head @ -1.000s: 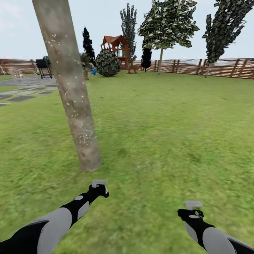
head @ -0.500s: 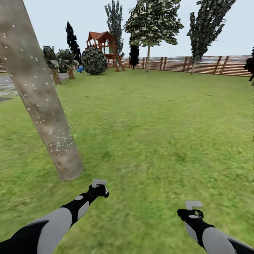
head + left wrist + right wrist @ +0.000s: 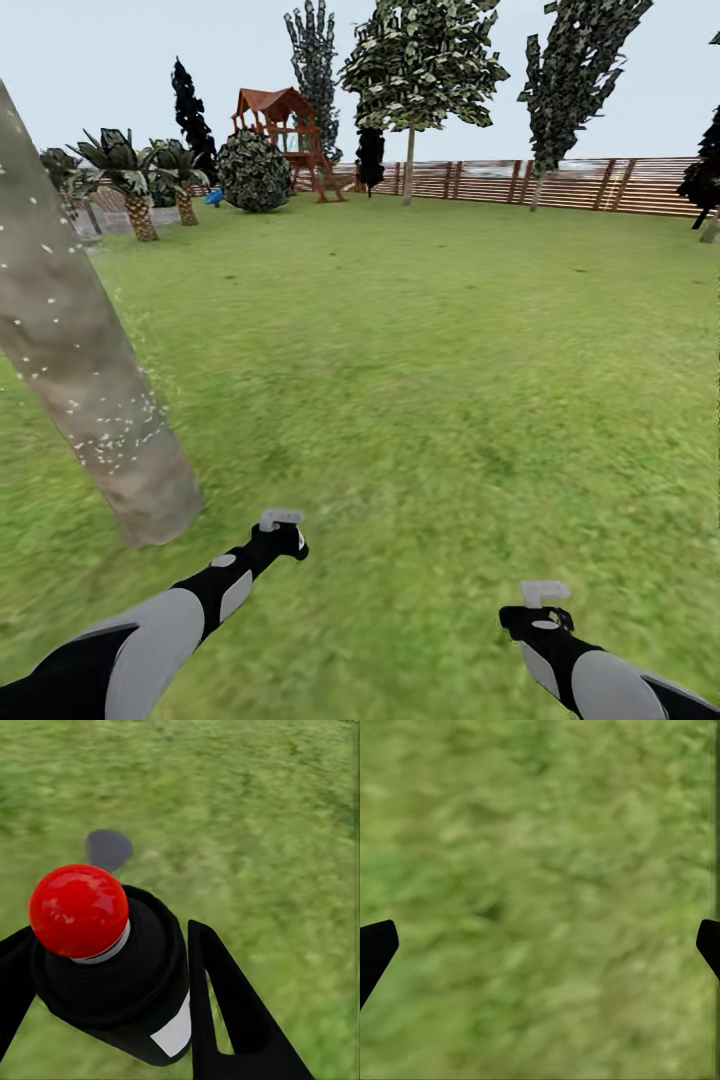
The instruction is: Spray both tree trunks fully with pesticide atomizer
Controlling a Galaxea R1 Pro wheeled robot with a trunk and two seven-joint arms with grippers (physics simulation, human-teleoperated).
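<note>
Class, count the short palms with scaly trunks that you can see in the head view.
2 clear ones: a palm near the picture's left edge and a second palm just right of it. Fronds further left may belong to another.

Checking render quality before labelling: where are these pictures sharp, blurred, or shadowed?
Head view: trunk and far fence fairly sharp, lawn soft, no cast shadows. Left wrist view: atomizer crisp with glare on its red knob, grass smeared. Right wrist view: grass heavily blurred.

Green grass floor (image 3: 430,380) — speckled tree trunk (image 3: 90,400) rooted near left.
</note>
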